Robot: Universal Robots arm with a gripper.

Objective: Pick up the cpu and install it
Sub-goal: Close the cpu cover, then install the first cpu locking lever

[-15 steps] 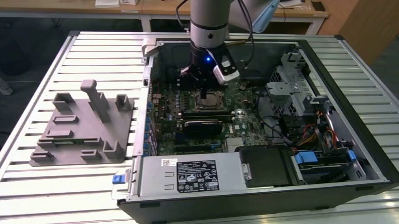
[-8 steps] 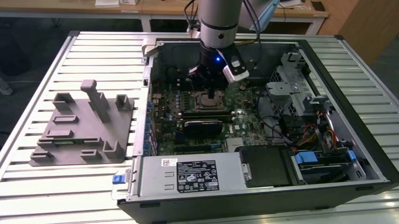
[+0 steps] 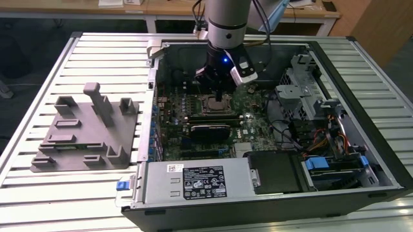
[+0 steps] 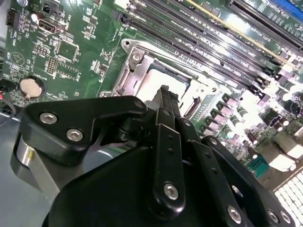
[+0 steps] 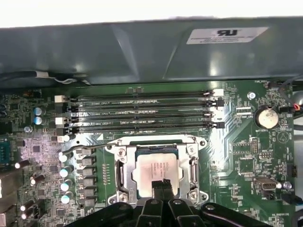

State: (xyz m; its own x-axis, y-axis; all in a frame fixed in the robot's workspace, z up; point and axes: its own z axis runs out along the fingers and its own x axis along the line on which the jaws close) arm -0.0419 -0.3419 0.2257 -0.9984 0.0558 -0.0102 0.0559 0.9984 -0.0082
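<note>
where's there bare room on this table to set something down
Bare slats of the table lie between the grey holder and the near edge, also beyond the holder. Inside the computer case it is crowded, most around the cpu under the hand.

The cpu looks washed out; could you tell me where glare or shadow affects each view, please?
In the first wrist view, the cpu carries a pale sheen and the space past the case wall is blown white; in the second wrist view, glare bleaches the board while the claw looms dark; in the exterior view, light is even, but the case interior sits dim.
</note>
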